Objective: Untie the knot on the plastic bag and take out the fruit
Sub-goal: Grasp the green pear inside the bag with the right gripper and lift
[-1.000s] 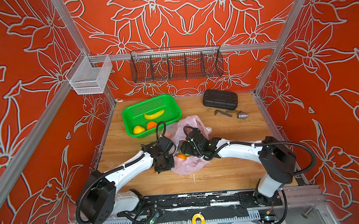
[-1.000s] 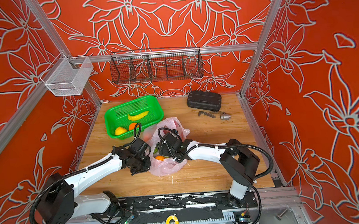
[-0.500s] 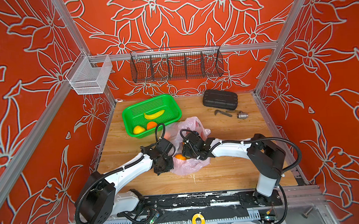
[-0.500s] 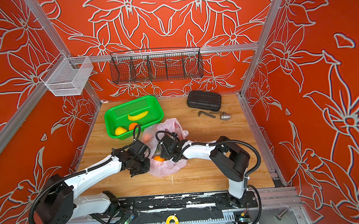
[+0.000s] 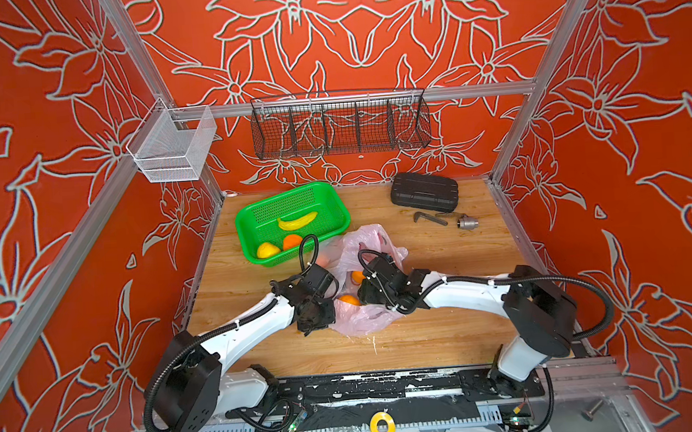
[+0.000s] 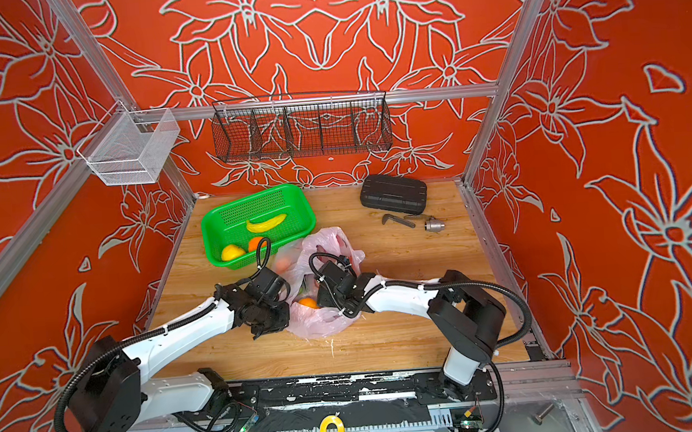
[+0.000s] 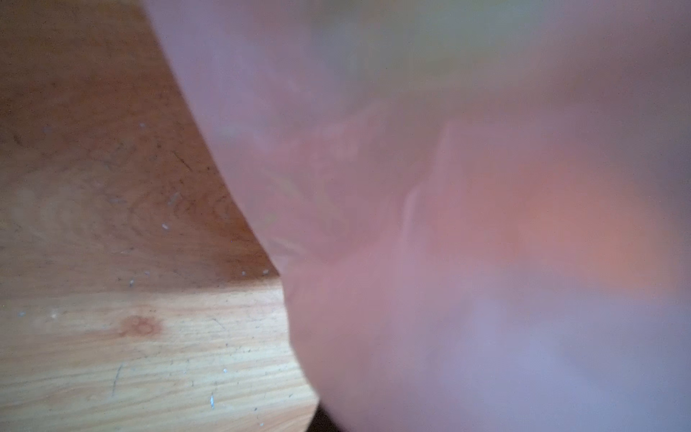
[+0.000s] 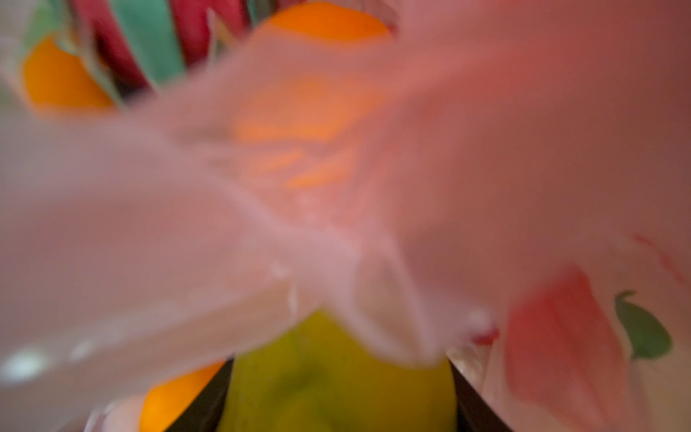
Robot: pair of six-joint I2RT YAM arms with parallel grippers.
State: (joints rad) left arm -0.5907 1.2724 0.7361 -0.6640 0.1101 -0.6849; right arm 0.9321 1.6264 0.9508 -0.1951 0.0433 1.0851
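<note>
The pale pink plastic bag (image 5: 364,320) (image 6: 322,323) lies open-mouthed on the wooden table, between my two arms. My right gripper (image 5: 364,295) (image 6: 321,300) is inside the mouth, beside an orange (image 5: 348,299). In the right wrist view a yellow-green fruit (image 8: 336,381) fills the gap between the dark fingers (image 8: 202,407), with bag film (image 8: 486,149), more oranges (image 8: 325,22) and a dragon fruit (image 8: 149,37) beyond. My left gripper (image 5: 316,317) (image 6: 270,322) is shut at the bag's left edge. Pink film (image 7: 448,224) covers its wrist view and hides the fingers. The knot is not visible.
Behind the bag on the left stands a green basket (image 5: 248,219) holding a banana (image 5: 296,220), a yellow fruit (image 5: 267,249) and an orange (image 5: 292,241). A black case (image 5: 424,191) and metal tools (image 5: 430,218) lie at the back right. Wire baskets hang on the back wall.
My right gripper's jaws have narrowed around the yellow-green fruit inside the bag, and the right arm swung left and then back. The left arm has stayed put.
</note>
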